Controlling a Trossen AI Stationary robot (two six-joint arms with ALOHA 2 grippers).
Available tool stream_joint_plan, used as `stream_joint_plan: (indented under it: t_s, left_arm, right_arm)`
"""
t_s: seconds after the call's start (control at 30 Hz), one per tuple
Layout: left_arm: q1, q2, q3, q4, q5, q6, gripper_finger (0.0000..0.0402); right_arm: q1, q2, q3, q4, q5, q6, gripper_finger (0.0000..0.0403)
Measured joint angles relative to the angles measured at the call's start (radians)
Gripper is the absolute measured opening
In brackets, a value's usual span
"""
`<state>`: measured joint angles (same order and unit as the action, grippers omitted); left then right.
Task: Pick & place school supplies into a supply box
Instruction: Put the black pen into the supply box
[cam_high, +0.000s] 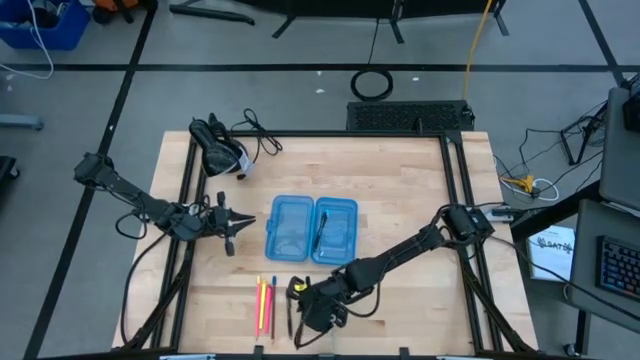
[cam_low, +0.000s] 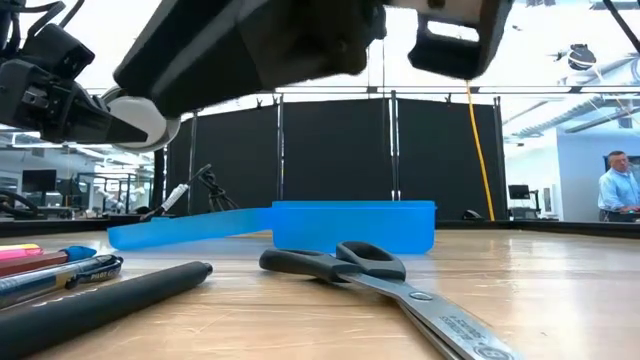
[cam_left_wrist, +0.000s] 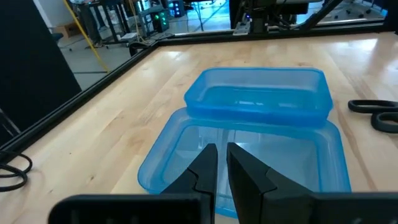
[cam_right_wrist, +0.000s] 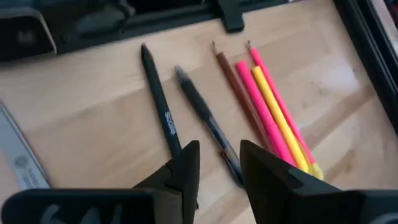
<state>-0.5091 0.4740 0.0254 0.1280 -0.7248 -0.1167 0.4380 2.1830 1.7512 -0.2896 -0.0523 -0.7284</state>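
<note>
The supply box (cam_high: 311, 229) lies open on the table (cam_high: 400, 190), a black pen (cam_high: 322, 228) in its right half. Near the box's front edge lie the pens (cam_right_wrist: 261, 102) and the scissors (cam_low: 385, 275). The right gripper (cam_right_wrist: 217, 163) hovers over those pens, fingers apart, holding nothing. The left gripper (cam_left_wrist: 222, 163) sits just left of the box, its 2 fingers nearly together and empty.

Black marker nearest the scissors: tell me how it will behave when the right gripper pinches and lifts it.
The black marker looks stiff and slim, so probably light. Its round barrel may roll if the open right gripper nudges it. The smooth surface could slip between the fingers.
</note>
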Motion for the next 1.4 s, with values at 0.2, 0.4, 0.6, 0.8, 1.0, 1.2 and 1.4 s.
stream_joint_plan:
  t_s: [0.2,0.4,0.6,0.8,1.0,1.2,1.4]
  left_arm:
    - [0.000,0.000,0.000,0.000,-0.001,-0.018,0.0042]
    - [0.000,0.000,0.000,-0.003,-0.005,-0.018,0.0042]
    - [0.000,0.000,0.000,-0.005,-0.009,-0.018,0.0042]
    - [0.000,0.000,0.000,-0.005,-0.009,-0.020,0.0042]
    - [0.000,0.001,0.000,-0.005,-0.010,-0.020,0.0042]
    - [0.000,0.003,0.000,-0.006,-0.010,-0.020,0.0042]
    - [0.000,0.003,0.000,-0.006,-0.018,-0.019,0.0042]
  right_arm:
    - [-0.032,0.023,0.002,0.095,-0.024,0.031,0.0069]
    - [-0.048,0.065,0.002,0.072,-0.106,0.009,0.0005]
    - [-0.048,0.102,0.002,0.091,-0.109,-0.012,0.0001]
    - [-0.049,0.121,0.002,0.108,-0.162,-0.014,0.0001]
    - [-0.048,0.156,0.003,0.125,-0.167,-0.016,0.0000]
    - [-0.051,0.178,0.004,0.135,-0.191,-0.017,0.0000]
    - [-0.056,0.178,0.007,0.035,-0.263,-0.013,0.0000]
